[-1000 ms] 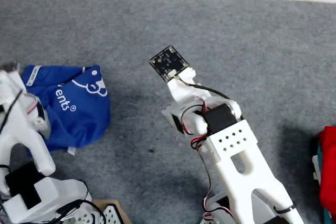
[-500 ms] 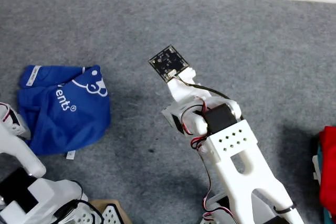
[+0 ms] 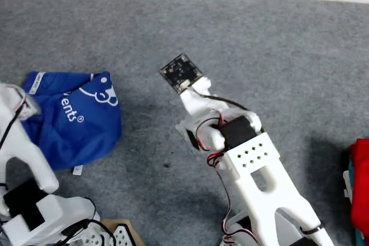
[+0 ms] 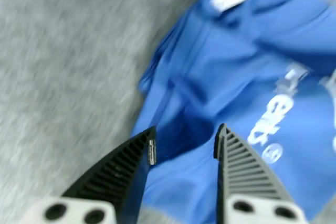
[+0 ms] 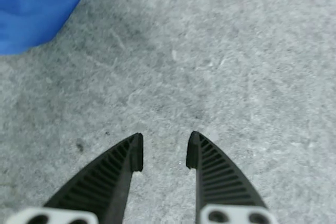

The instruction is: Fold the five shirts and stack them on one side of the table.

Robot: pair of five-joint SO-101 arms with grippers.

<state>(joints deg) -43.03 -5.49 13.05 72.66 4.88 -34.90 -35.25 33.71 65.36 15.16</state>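
Note:
A crumpled blue shirt (image 3: 72, 119) with white print lies on the grey carpet at the left. My left arm (image 3: 20, 142) stands at the shirt's left edge. In the left wrist view my left gripper (image 4: 185, 141) hangs open just above the blue shirt (image 4: 247, 72), near its rumpled edge, with nothing between its fingers. My right arm (image 3: 230, 142) stands in the middle of the table, its wrist pointed toward the far left. My right gripper (image 5: 164, 152) is open over bare carpet, and a corner of the blue shirt (image 5: 31, 3) lies well beyond it.
A red garment (image 3: 361, 182) lies at the right edge of the table, with a bit of teal beside it. A brown board corner (image 3: 118, 226) shows at the front edge near the left arm's base. Grey carpet (image 3: 277, 56) stretches across the back and right.
My left arm swung back a little and has returned over the blue shirt's left edge. My right arm's wrist has shifted slightly to the left.

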